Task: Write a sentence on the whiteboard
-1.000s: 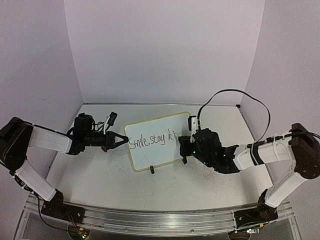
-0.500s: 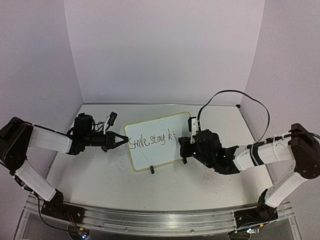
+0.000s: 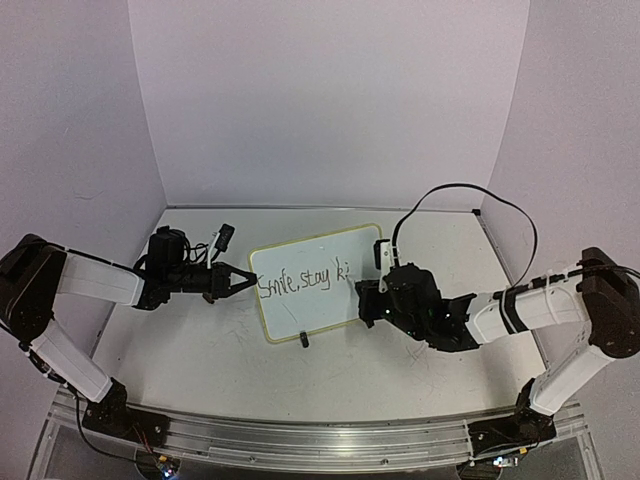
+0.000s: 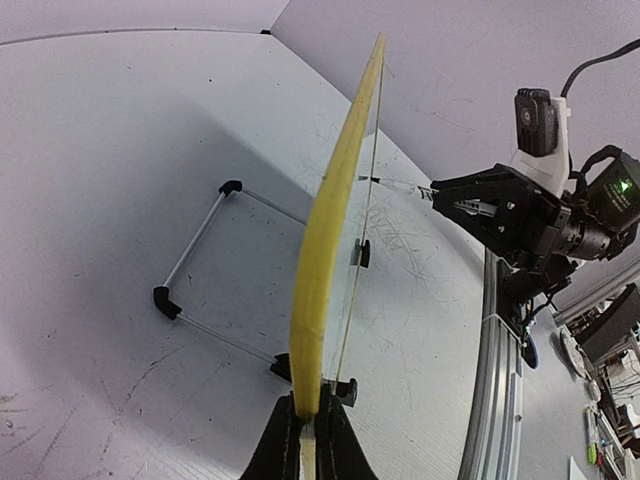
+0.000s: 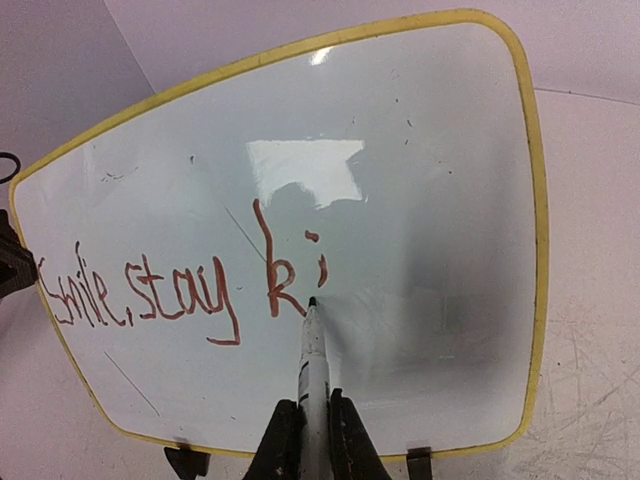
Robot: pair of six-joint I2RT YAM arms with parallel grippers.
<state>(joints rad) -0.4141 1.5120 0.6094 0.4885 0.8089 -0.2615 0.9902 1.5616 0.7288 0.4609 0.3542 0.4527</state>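
Midway across the scuffed tabletop (image 3: pixel 200 350), a small whiteboard (image 3: pixel 318 305) with a yellow rim stands propped between the two arms, its face leaning back, its lower edge toward the arm bases. A thin wire stand (image 4: pixel 200 235) with black feet (image 3: pixel 304 340) props it from behind.

The left fingers (image 3: pixel 246 281) are closed tight on the whiteboard's left edge; in the left wrist view they (image 4: pixel 306 452) pinch the yellow rim (image 4: pixel 330 230), seen edge-on.

The right fingers (image 3: pixel 366 298), at the board's right side, are closed around a slim white marker (image 5: pixel 313 360). In the right wrist view they (image 5: pixel 314 440) clamp the marker's barrel, and its dark tip rests on the board's surface (image 5: pixel 430 200) just below the last stroke written.

The sentence (image 3: pixel 305 280) runs in one handwritten line from the board's left edge to well past its middle and reads "Smile, stay ki". It looks dark from overhead and reddish-brown close up (image 5: pixel 180 290). The right end of the board carries no words, only faint specks and a glare patch above the letters. A black cable (image 3: pixel 460 190) arcs over the right arm.
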